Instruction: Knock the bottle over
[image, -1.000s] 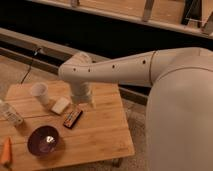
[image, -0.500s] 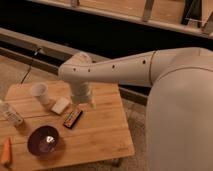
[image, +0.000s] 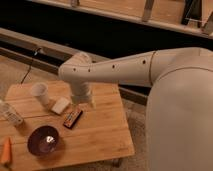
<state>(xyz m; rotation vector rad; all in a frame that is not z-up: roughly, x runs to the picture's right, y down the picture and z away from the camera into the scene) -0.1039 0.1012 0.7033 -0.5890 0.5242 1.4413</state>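
The bottle is small, clear and has a pale label band. It sits slanted at the far left edge of the wooden table, partly cut off by the frame; I cannot tell whether it stands or lies. My white arm reaches in from the right and bends down over the middle back of the table. My gripper is at its lower end, well above the tabletop. It is well to the right of the bottle, with the white cup between them.
A pale block and a dark-and-orange snack bar lie just left of and below the gripper. A purple bowl sits at the front left, and an orange object lies at the front left corner. A dark ledge runs behind the table.
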